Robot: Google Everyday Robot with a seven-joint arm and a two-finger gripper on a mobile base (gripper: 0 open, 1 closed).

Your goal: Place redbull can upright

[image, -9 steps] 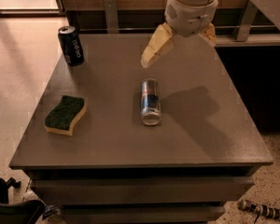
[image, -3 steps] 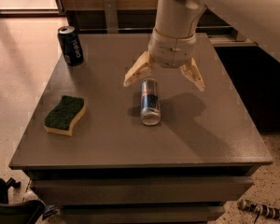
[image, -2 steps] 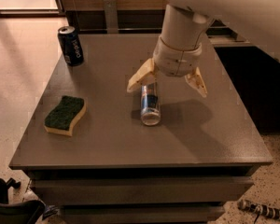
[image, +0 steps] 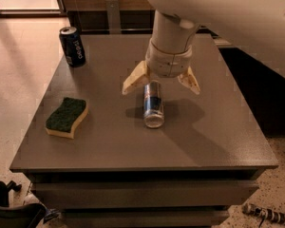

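With the gripper (image: 161, 90) hanging over the middle of the grey table (image: 109, 146), a dark blue Pepsi can (image: 72, 46) is standing upright at its ten o'clock. A green-topped yellow sponge (image: 66, 117) is lying flat at its eight o'clock.

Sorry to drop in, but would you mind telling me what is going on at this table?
The robot's gripper is open and low over the far end of the redbull can, with one finger on each side of it. The can lies on its side in the middle of the table, not yet gripped or stood up. A Pepsi can stands at the far left corner, and a sponge lies near the left edge.
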